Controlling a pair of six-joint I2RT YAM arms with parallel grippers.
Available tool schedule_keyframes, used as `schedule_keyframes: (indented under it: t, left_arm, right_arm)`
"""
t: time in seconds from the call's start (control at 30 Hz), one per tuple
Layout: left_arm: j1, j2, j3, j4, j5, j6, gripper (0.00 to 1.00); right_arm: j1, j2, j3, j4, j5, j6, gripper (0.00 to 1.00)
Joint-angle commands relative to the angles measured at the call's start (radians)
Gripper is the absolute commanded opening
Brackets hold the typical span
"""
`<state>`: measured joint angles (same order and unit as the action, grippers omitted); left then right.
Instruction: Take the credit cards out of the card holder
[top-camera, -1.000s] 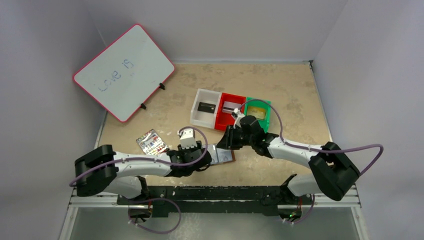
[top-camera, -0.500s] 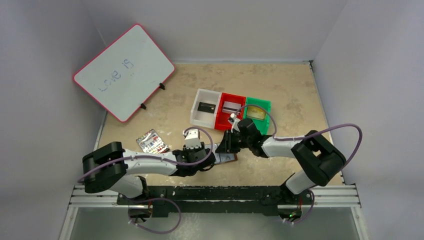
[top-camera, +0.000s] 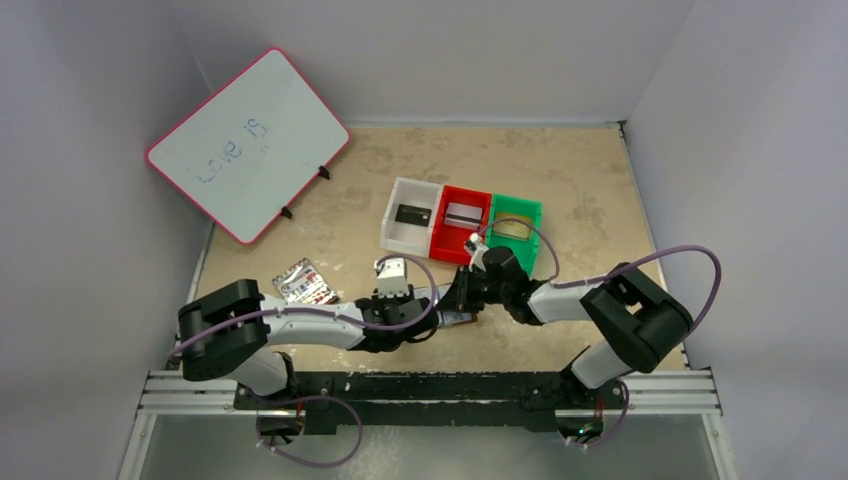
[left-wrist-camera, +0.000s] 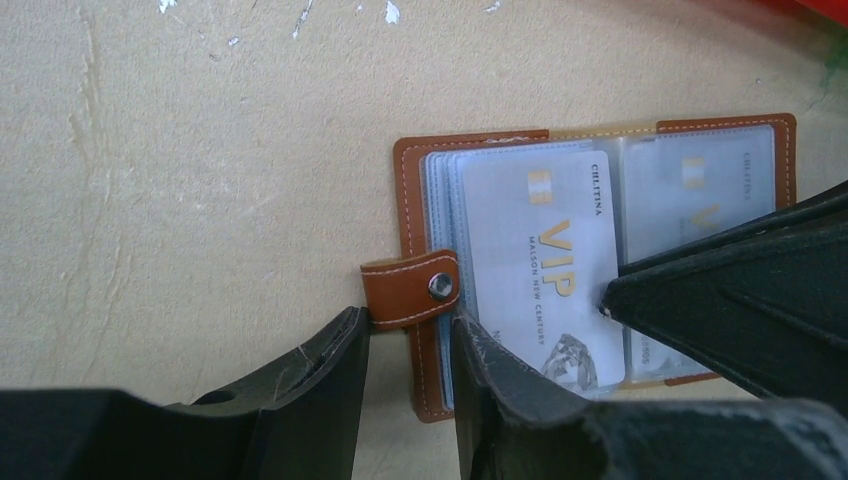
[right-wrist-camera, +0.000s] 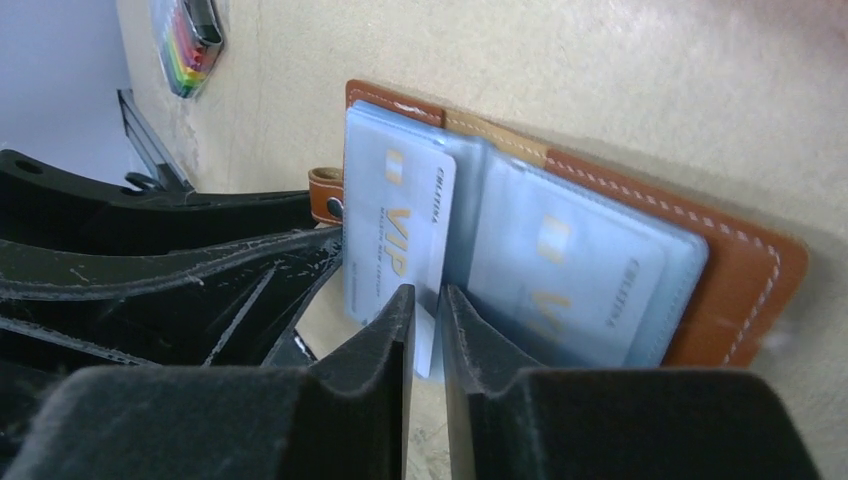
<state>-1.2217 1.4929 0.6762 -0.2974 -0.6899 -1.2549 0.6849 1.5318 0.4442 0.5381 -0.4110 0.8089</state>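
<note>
Now stretching the left arm low and rightward along the near side of the table (top-camera: 600, 180), folding the right arm at the elbow with its forearm pointing leftward, both meeting over the brown leather card holder (left-wrist-camera: 408, 180) lying open and flat at near centre. Holding the left gripper (left-wrist-camera: 405, 335) parted, straddling the snap tab (left-wrist-camera: 410, 290). Bracketing a long edge of the pale VIP card (right-wrist-camera: 395, 230) with the right gripper (right-wrist-camera: 427, 300), jaws a slit apart; cannot tell whether clamping. Showing black card (top-camera: 411, 213) in white bin (top-camera: 413, 183), silvery card (top-camera: 460, 214) in red bin (top-camera: 468, 190), gold card (top-camera: 512, 229) in green bin (top-camera: 518, 201).
</note>
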Motion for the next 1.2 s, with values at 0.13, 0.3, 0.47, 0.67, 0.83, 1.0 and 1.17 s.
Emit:
schedule_keyframes:
  t: [0.13,0.3,0.47,0.67,0.83,1.0,1.17]
  left_arm:
    - [-0.059,-0.133,-0.026,0.031,-0.11,-0.031,0.39]
    - [-0.059,-0.162,-0.036,0.061,-0.109,-0.005,0.45]
    - [-0.061,-0.143,-0.008,0.008,-0.121,-0.036,0.47]
    - [-0.067,-0.189,-0.013,-0.075,-0.182,-0.101,0.48]
    - [-0.067,-0.205,-0.015,-0.078,-0.196,-0.082,0.5]
    - [-0.066,-0.14,-0.012,0.036,-0.112,-0.011,0.5]
    - [-0.066,-0.058,0.021,0.026,-0.084,-0.008,0.48]
  right_arm:
    - [0.004,-0.045,-0.121,0.263,0.024,0.19,0.05]
    - [0.003,-0.062,-0.182,0.397,0.012,0.245,0.0]
    - [0.004,-0.05,-0.189,0.389,0.022,0.243,0.0]
    - [0.003,-0.056,-0.182,0.349,0.042,0.221,0.09]
    - [0.003,-0.06,-0.146,0.269,0.064,0.184,0.18]
    - [0.002,-0.038,-0.128,0.238,0.052,0.176,0.21]
    - [0.002,-0.005,-0.128,0.279,0.037,0.179,0.22]
